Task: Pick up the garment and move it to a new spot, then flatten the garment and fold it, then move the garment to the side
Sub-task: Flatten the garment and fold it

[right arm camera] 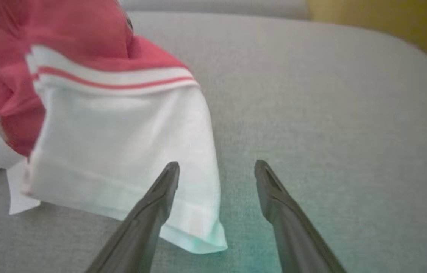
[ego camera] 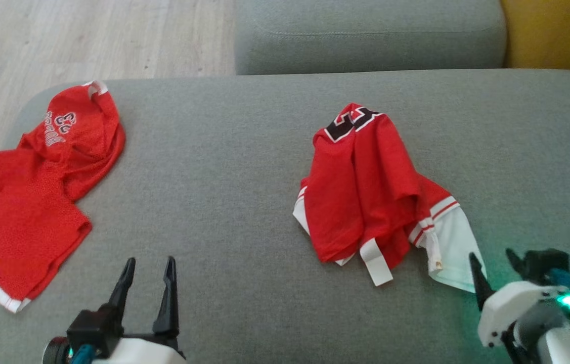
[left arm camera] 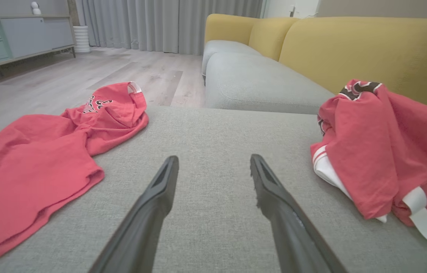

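"If that right claw shuts where it is, it gets only the edge of the white sleeve. One finger is over the sleeve's hem and the other is over bare cushion. Lifted by that, I'd guess the whole jersey would dangle from one sleeve and land in a worse heap."

"Is it holding anything?"

"No. Both claws are spread wide and empty. The left claw hangs over the grey cushion between the two red things, touching neither."

"Two? Which one's the job?"

"I'd say the crumpled jersey right of the middle. It's bunched on itself, with a black-and-white number at its far end and a white strip poking out on the near side. The other red shirt lies flatter, close to the cushion's left edge. It takes up that side, so setting the jersey down over there looks cramped. The two could tangle, or the shirt could get dragged along."

"And further off?"

"There's open cushion to the right of the jersey and behind it, and nothing in the way there. Beyond that there's a second grey seat, a yellow backrest and wood floor past the far left corner. Cloth pushed off that edge would drop onto the floor."
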{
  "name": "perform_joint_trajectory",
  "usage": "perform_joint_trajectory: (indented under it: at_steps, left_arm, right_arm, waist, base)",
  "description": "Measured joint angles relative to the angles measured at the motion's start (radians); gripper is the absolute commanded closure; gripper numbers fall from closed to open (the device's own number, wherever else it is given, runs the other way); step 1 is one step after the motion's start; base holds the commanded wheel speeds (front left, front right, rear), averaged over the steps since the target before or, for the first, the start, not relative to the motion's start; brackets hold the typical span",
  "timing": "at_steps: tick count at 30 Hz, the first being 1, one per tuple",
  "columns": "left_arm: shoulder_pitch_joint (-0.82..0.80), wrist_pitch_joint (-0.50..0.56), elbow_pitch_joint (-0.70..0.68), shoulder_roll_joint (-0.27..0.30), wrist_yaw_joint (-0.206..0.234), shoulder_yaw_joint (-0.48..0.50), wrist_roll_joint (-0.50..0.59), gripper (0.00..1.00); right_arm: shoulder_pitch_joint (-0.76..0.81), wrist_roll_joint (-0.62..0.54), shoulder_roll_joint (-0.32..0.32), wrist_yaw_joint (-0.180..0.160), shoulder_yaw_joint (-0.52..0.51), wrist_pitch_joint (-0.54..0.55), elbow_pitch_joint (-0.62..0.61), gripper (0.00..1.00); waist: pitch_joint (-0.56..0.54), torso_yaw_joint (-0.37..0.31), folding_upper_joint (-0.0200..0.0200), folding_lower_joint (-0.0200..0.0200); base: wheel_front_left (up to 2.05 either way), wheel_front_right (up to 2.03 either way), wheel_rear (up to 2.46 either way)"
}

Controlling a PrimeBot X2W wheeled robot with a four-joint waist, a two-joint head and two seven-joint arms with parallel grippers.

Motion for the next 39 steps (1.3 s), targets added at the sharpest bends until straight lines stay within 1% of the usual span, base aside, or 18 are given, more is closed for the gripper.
perform_joint_trajectory:
  at_steps: [5,7,12,13,14,16,18,22,24,26,28,31,33,34,36,39]
  left_arm:
    - [-0.009,0.000,0.000,-0.001,0.009,-0.007,-0.007,0.00]
    - [-0.013,0.000,0.000,-0.001,0.009,-0.007,-0.007,0.00]
    - [-0.027,0.000,0.001,-0.001,0.009,-0.012,-0.023,0.00]
    - [-0.027,0.000,0.001,-0.001,0.010,-0.014,-0.023,0.00]
    - [-0.027,0.000,0.001,-0.001,0.010,-0.015,-0.023,0.00]
    - [-0.027,0.000,0.001,-0.001,0.011,-0.014,-0.023,0.00]
    - [-0.027,0.000,0.001,-0.001,0.017,-0.016,-0.024,0.00]
    - [-0.027,0.000,0.001,-0.001,0.018,-0.015,-0.039,0.00]
    - [-0.027,0.000,0.000,-0.001,0.019,-0.017,-0.045,0.00]
    - [-0.027,0.000,0.000,-0.001,0.027,-0.023,-0.056,0.00]
    - [-0.027,0.000,0.000,-0.001,0.028,-0.029,-0.068,0.00]
    - [-0.027,0.000,0.000,-0.001,0.037,-0.041,-0.082,0.00]
    - [-0.027,0.000,-0.001,-0.001,0.041,-0.059,-0.094,0.00]
    - [-0.027,0.000,-0.004,-0.001,0.047,-0.073,-0.107,0.00]
    - [-0.028,0.000,-0.005,0.000,0.058,-0.092,-0.122,0.00]
    - [-0.034,0.000,-0.008,0.000,0.072,-0.118,-0.144,0.00]
  right_arm:
    - [-0.048,0.073,-0.012,0.000,0.067,0.114,0.110,0.00]
    - [-0.059,0.088,-0.015,0.000,0.073,0.132,0.130,0.00]
    - [-0.112,0.110,-0.055,0.000,0.078,0.188,0.178,0.00]
    - [-0.118,0.112,-0.060,0.000,0.079,0.196,0.183,0.02]
    - [-0.120,0.121,-0.064,0.000,0.082,0.198,0.185,1.00]
    - [-0.120,0.161,-0.070,0.000,0.102,0.205,0.183,1.00]
    - [-0.118,0.240,-0.067,0.000,0.116,0.205,0.156,1.00]
    - [-0.132,0.329,-0.081,0.000,0.159,0.209,0.020,1.00]
    - [-0.160,0.366,-0.110,0.000,0.178,0.233,-0.067,1.00]
    - [-0.205,0.416,-0.137,0.000,0.201,0.269,-0.169,1.00]
    - [-0.263,0.477,-0.142,0.000,0.225,0.324,-0.272,1.00]
    - [-0.356,0.565,-0.142,0.000,0.267,0.437,-0.396,1.00]
    - [-0.418,0.618,-0.135,0.000,0.282,0.519,-0.445,1.00]
    - [-0.484,0.652,-0.116,0.000,0.291,0.595,-0.468,1.00]
    - [-0.551,0.664,-0.074,0.000,0.290,0.653,-0.469,1.00]
    - [-0.648,0.647,-0.006,0.000,0.290,0.701,-0.436,1.00]
  waist:
    - [0.014,0.022,0.0000,0.0000]
    - [0.017,0.026,0.0000,0.0000]
    - [0.028,0.043,0.0000,0.0000]
    - [0.028,0.045,0.0000,0.0000]
    - [0.027,0.047,0.0000,0.0000]
    - [0.024,0.049,0.0000,0.0000]
    - [0.020,0.050,0.0000,0.0000]
    - [0.011,0.043,0.0000,0.0000]
    - [0.005,0.042,0.0000,0.0000]
    - [-0.003,0.042,0.0000,0.0000]
    - [-0.014,0.043,0.0000,0.0000]
    - [-0.027,0.051,0.0000,0.0000]
    - [-0.032,0.061,0.0000,0.0000]
    - [-0.036,0.074,0.0000,0.0000]
    - [-0.040,0.090,0.0000,0.0000]
    - [-0.046,0.115,0.0000,0.0000]
  base:
    - [0.00,0.00,0.00]
    - [0.00,0.00,0.00]
    - [0.00,0.00,0.00]
    - [0.00,0.00,0.00]
    - [0.00,0.00,0.00]
    - [0.00,0.00,0.00]
    - [0.00,0.00,0.00]
    - [0.00,0.00,0.00]
    - [0.00,0.00,0.00]
    - [0.00,0.00,0.00]
    - [0.00,0.00,0.00]
    - [0.00,0.00,0.00]
    - [0.00,0.00,0.00]
    - [0.00,0.00,0.00]
    - [0.00,0.00,0.00]
    - [0.00,0.00,0.00]
